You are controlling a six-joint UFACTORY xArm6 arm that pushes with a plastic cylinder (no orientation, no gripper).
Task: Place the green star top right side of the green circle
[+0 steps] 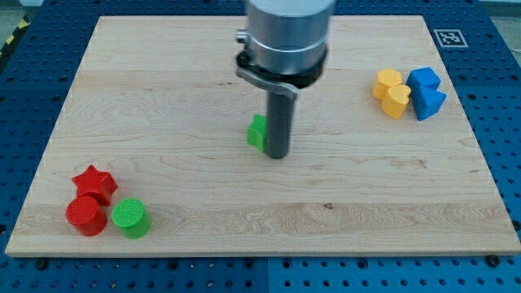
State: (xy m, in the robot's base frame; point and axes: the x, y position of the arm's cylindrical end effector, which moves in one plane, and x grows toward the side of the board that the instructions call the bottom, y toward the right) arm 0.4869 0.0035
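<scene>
A pale wooden board (163,122) fills most of the frame, its grain running side to side, and it sits on a blue perforated bench (496,122) that shows along the edges. A small black-and-white marker (448,37) is stuck at the board's upper right corner.

Near the middle of the frame stands the green star (257,132), bright green and chunky, but only its left part shows, since the dark rod (279,122) stands directly in front of its right side. The rod's lower end, my tip (278,155), rests on the board touching or just beside the star's right edge (I cannot tell which). There is no claw on this arm, only the rod, so nothing is being held.

The green circle (130,217) lies far off in the lower left of the frame, just beside a red circle (85,216), with a red star (95,182) above them.

In the upper right sit two yellow blocks (392,91) and two blue blocks (425,91), packed close; their exact shapes are hard to make out. The arm's grey housing (286,32) is cut off by the top of the frame.
</scene>
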